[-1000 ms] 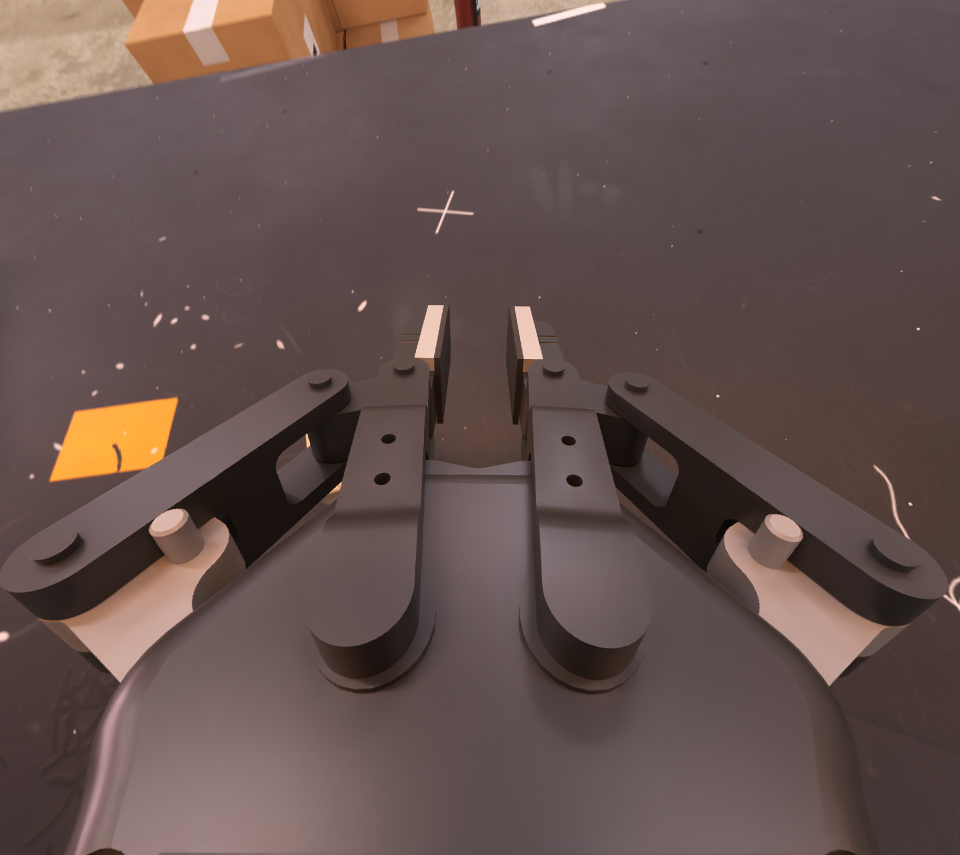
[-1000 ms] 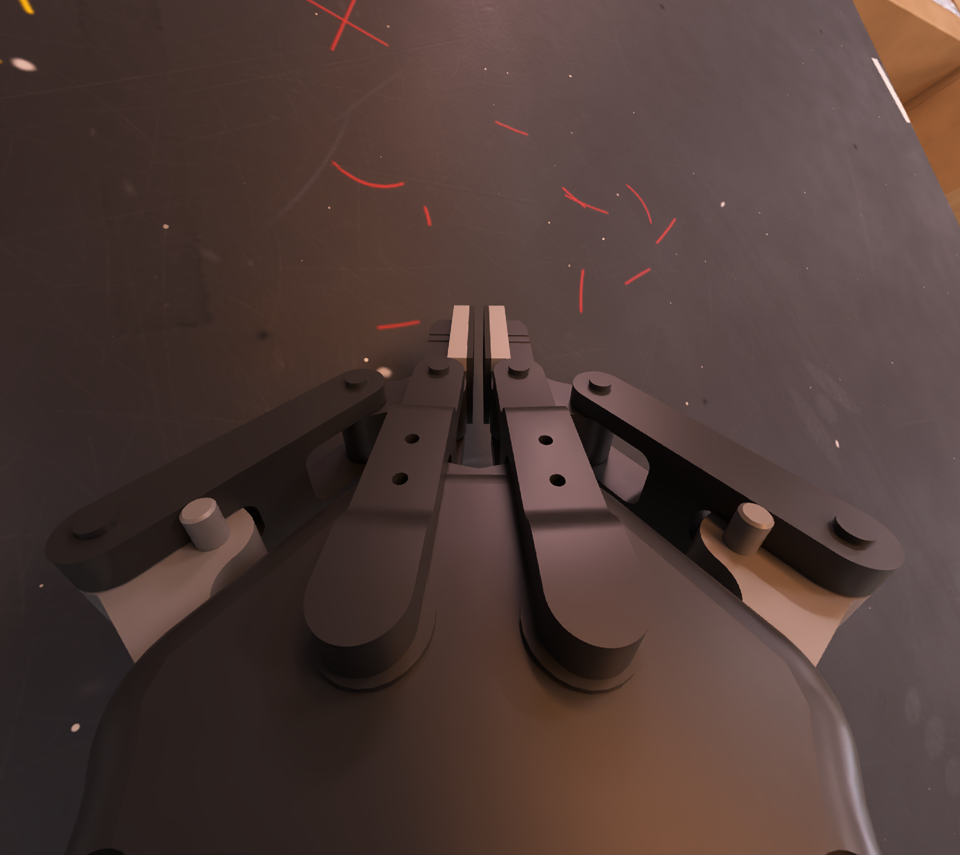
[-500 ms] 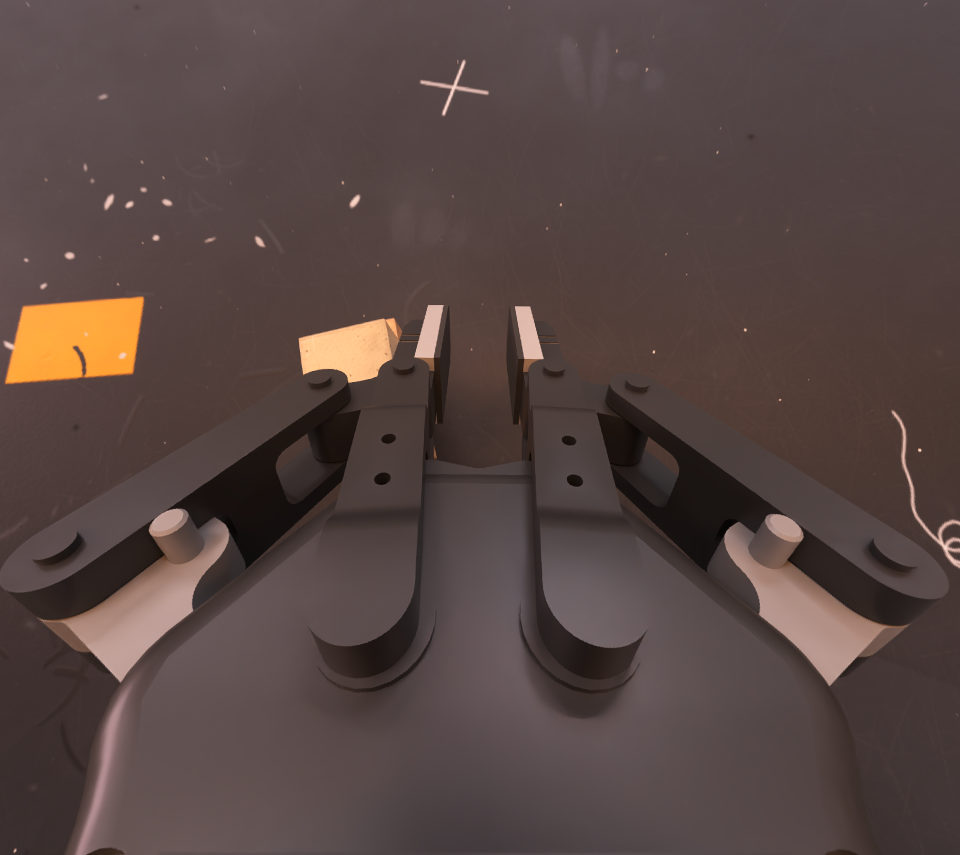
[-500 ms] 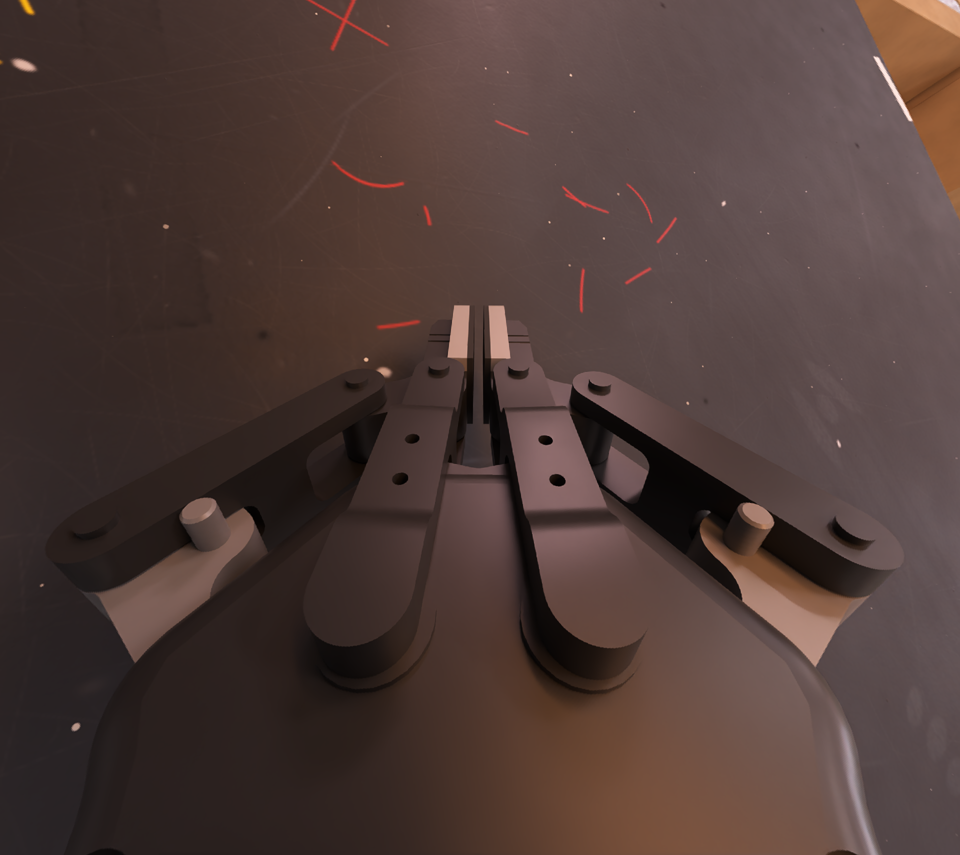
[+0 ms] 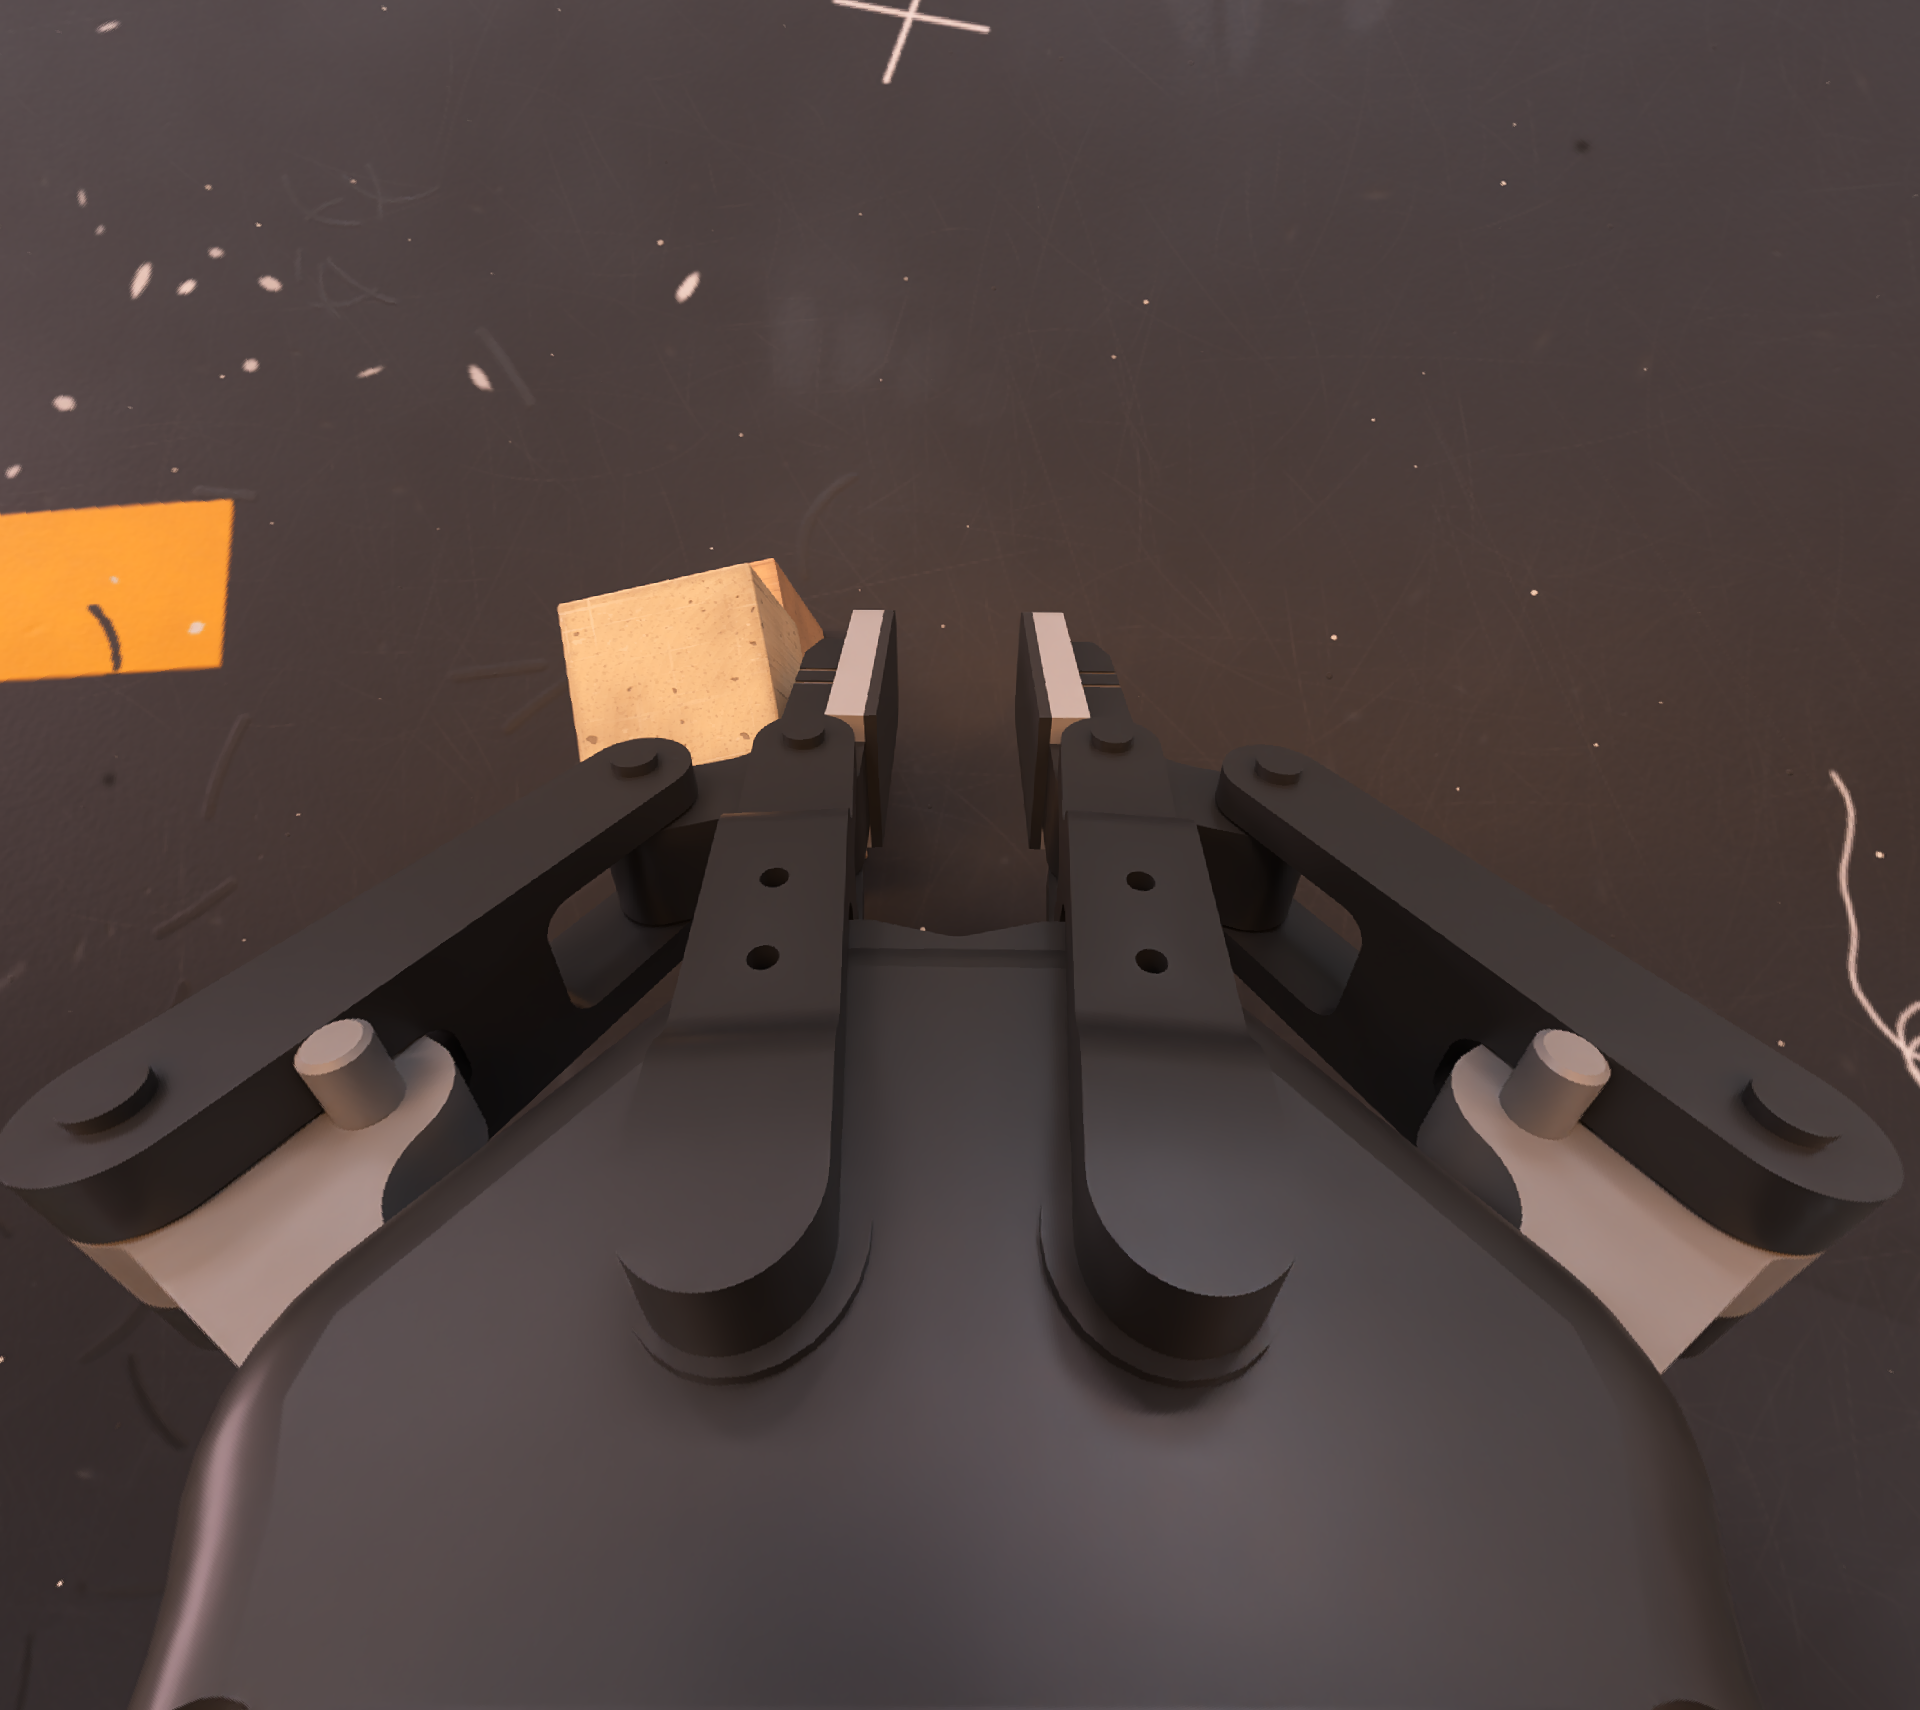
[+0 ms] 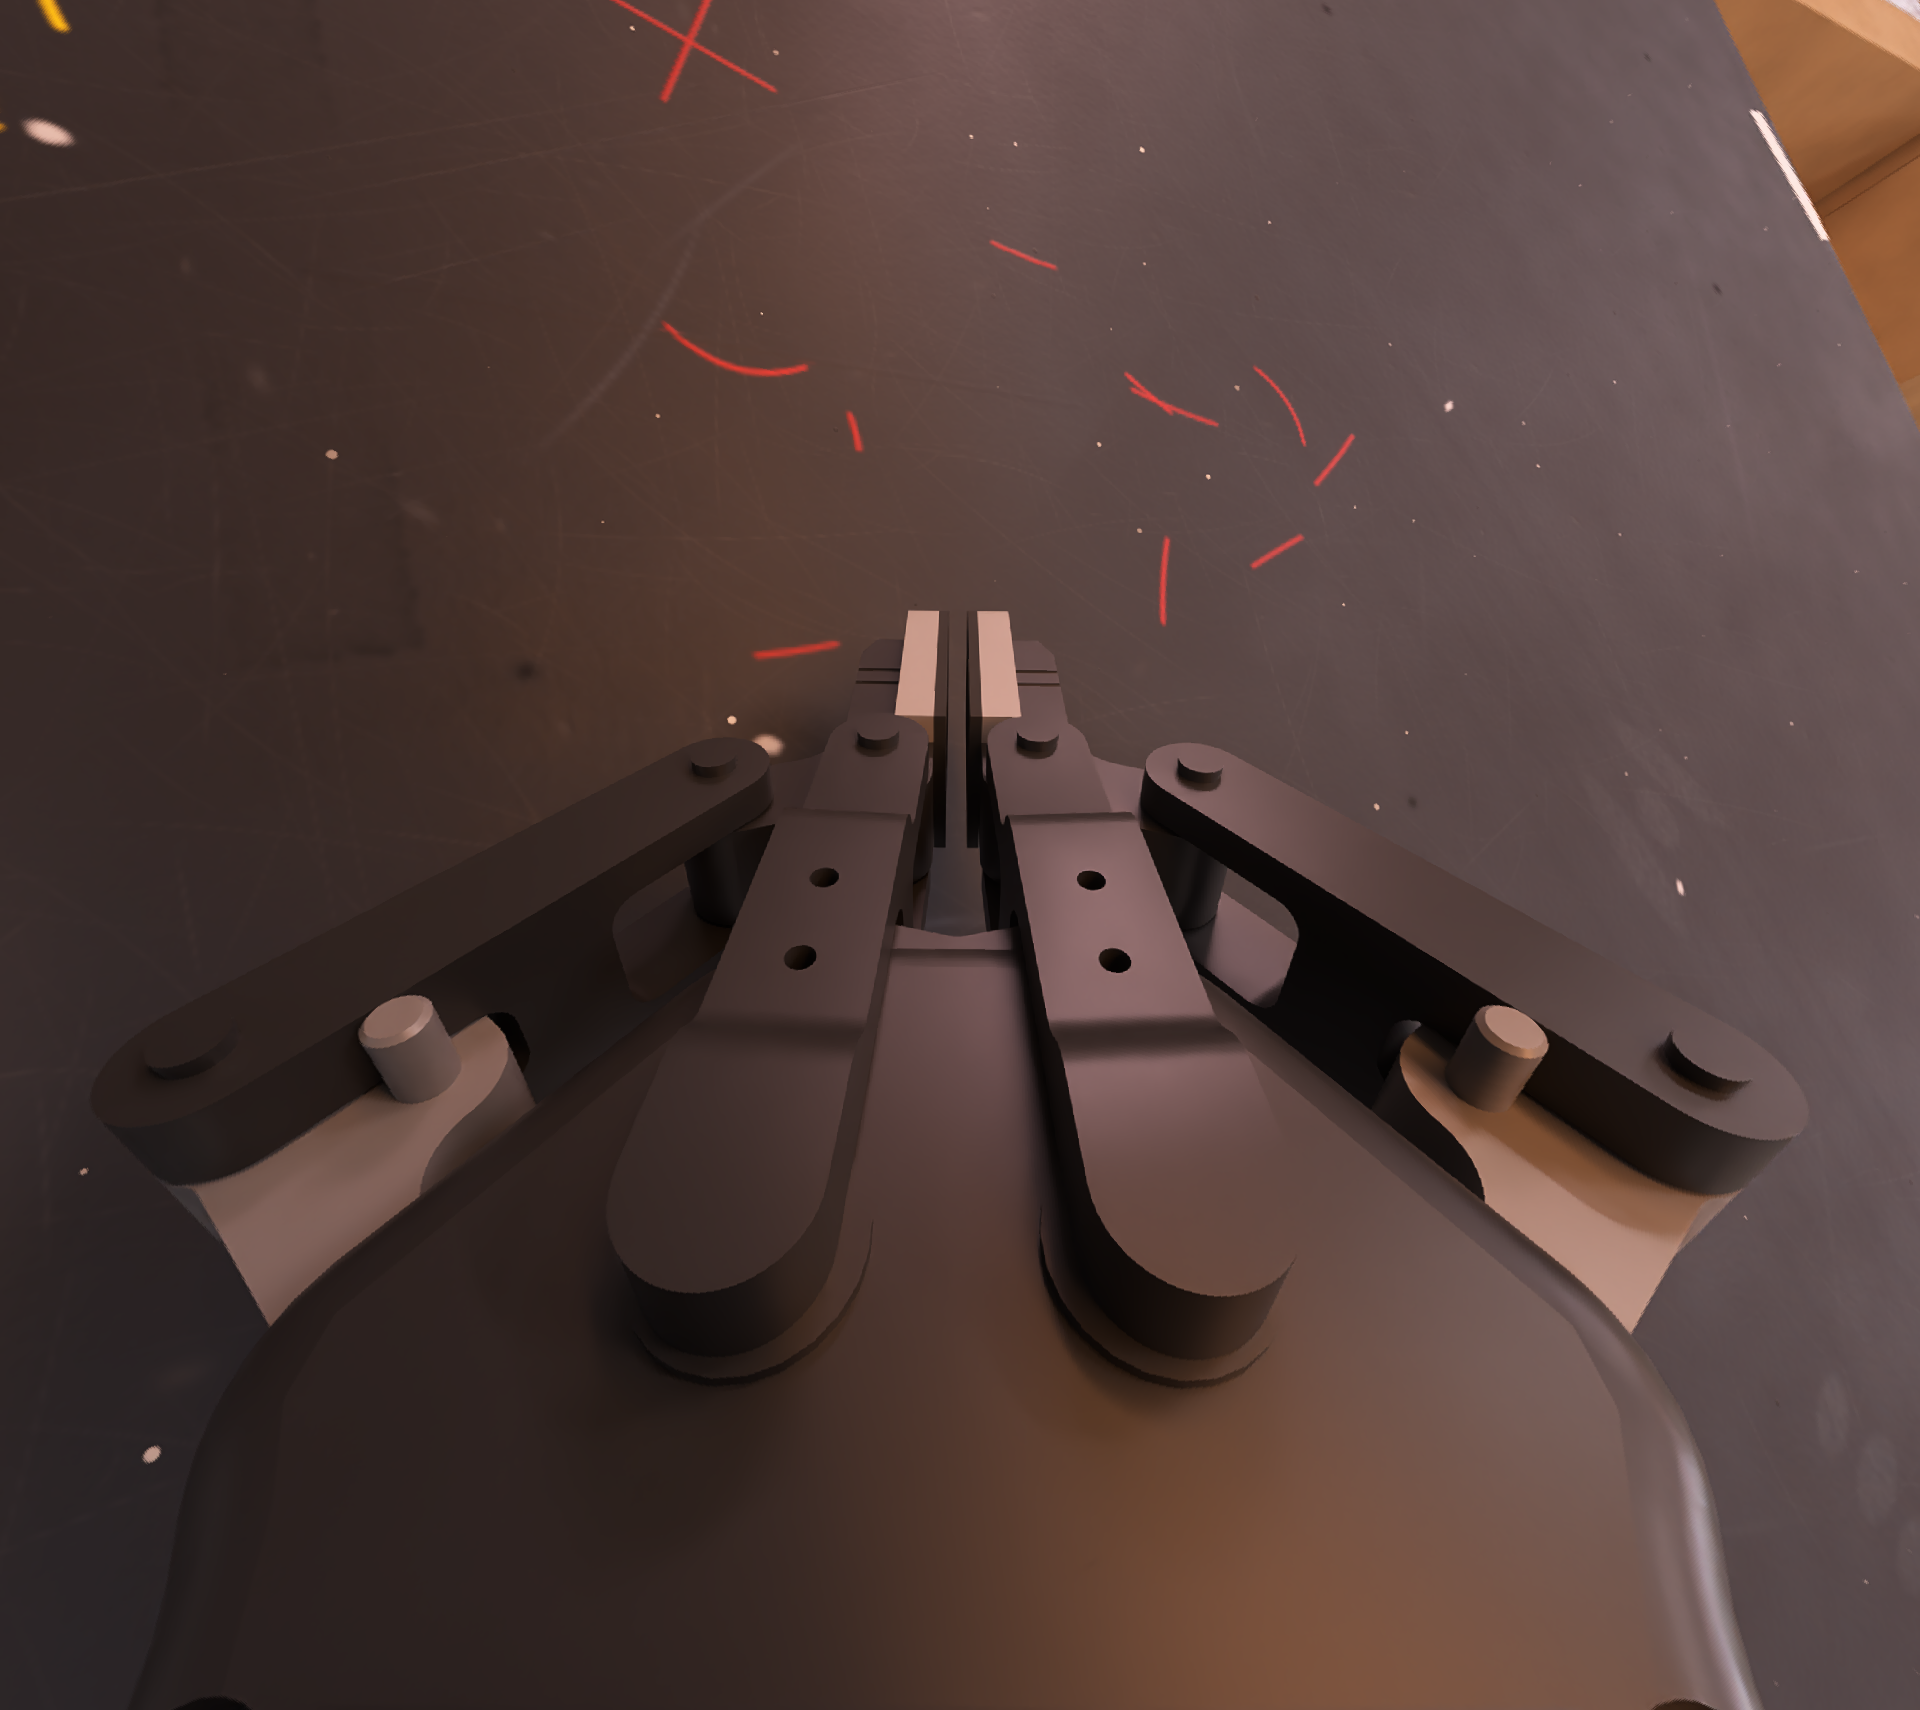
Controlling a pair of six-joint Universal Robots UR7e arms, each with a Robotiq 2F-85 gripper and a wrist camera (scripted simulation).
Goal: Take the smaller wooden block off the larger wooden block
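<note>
A pale wooden block (image 5: 681, 673) sits on the dark tabletop (image 5: 1351, 310) just left of the left gripper (image 5: 956, 673), whose jaws stand apart and empty. The right gripper (image 6: 958, 663) has its jaws together. The block looks light and rigid; its flat opposite sides should suit a squeeze.

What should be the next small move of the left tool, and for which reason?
Probably a small sideways shift toward the pale speckled wooden block. The left tool is open with nothing between its fingers, and the block lies just outside one finger, not in the gap. The right tool is shut over the dark scuffed table, away from any block.
</note>
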